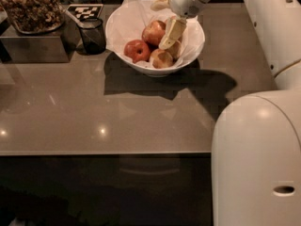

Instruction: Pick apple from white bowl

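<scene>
One grey-brown table [113, 121] fills the view from above, glossy with small spots of reflected light; at its far left corner a glass jar full of brown dried pieces sits on a dark box [33, 48]; just right of the jar a black-and-white checkered marker card [84, 11] lies flat; in front of the card a dark glass cup [92, 35] stands upright, near the bowl but apart from it.

Right of the cup, at the far middle of the table, sits the white bowl [146, 68], wide and round, lined with crumpled white paper [124, 18] that rises above its back rim; inside it, a smaller deep-red apple [137, 50] lies at the front left; the apple [151, 33], largest and orange-red with a pale blush, rests behind it near the bowl's middle; a yellowish apple [162, 59] lies at the front.

Reaching down over the bowl from the upper right, the gripper [161, 22] hangs open, gripping nothing; one cream finger points down just beside the apple's right side, the other juts left above the apple; whether either touches it cannot be told.

At the right, the white arm [268, 27] runs along the table's edge; the robot's rounded white body [256, 159] fills the lower right corner.
</scene>
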Available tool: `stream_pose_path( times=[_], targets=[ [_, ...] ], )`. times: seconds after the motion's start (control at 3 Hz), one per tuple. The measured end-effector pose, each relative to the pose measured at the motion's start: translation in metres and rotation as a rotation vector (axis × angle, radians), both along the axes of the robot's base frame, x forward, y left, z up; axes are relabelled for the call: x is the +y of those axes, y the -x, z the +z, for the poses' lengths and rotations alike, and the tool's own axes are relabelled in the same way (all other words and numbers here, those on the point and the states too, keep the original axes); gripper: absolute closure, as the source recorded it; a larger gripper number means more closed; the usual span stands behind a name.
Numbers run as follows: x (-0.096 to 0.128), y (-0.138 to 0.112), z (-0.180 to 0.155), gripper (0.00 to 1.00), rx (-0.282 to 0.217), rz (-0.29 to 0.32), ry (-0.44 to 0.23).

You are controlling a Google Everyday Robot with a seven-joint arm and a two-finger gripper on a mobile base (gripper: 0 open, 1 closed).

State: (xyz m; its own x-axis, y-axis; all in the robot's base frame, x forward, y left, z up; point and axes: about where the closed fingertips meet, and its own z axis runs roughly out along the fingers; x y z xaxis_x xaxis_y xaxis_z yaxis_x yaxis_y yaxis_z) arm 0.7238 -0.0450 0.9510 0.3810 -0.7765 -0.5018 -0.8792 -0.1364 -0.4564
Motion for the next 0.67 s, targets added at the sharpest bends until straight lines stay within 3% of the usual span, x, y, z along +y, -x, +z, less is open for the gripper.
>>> stream_pose_path(
  times=[0.67],
  targets=[
    [0.0088, -0.0079, -0.0094, 0.0, 0.006, 0.015, -0.006]
  ],
)
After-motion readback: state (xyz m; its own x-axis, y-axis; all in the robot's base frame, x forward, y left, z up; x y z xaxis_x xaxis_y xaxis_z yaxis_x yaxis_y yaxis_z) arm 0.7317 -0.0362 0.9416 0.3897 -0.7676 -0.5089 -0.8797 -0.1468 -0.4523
